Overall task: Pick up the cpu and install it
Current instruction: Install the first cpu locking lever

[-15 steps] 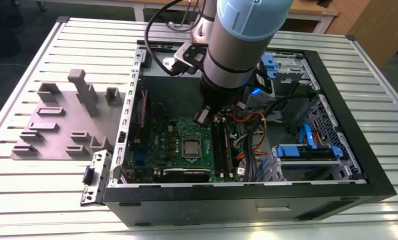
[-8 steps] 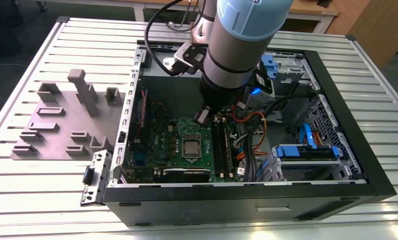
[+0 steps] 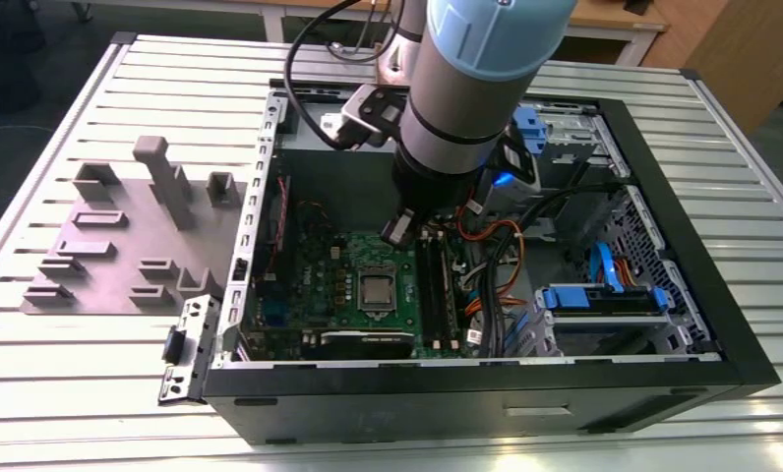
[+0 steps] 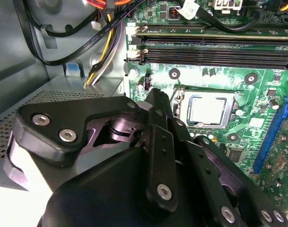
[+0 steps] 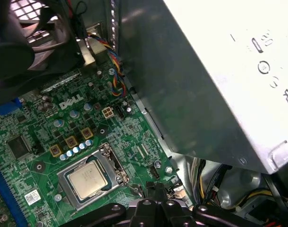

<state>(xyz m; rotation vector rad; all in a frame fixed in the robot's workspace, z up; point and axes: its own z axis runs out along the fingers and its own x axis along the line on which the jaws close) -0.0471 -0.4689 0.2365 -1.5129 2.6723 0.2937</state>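
The cpu [image 3: 375, 289] [image 4: 206, 109] [image 5: 88, 181], a small silver-topped square, lies flat inside the metal socket frame [image 5: 112, 164] on the green motherboard [image 3: 326, 285] of the open computer case [image 3: 706, 324]. My gripper [image 3: 398, 233] [image 4: 156, 97] [image 5: 158, 190] hangs a little above the board, just off the socket's corner toward the back of the case and apart from the chip. Its black fingers look shut together, with nothing seen between them.
Memory slots [image 4: 215, 47] run beside the socket. A big grey metal box [image 5: 205, 71] and bundles of cables [image 3: 497, 246] crowd the gripper's side. Blue drive brackets [image 3: 602, 295] fill the exterior view's right of the case. A grey fixture block [image 3: 116, 246] sits on the slatted table.
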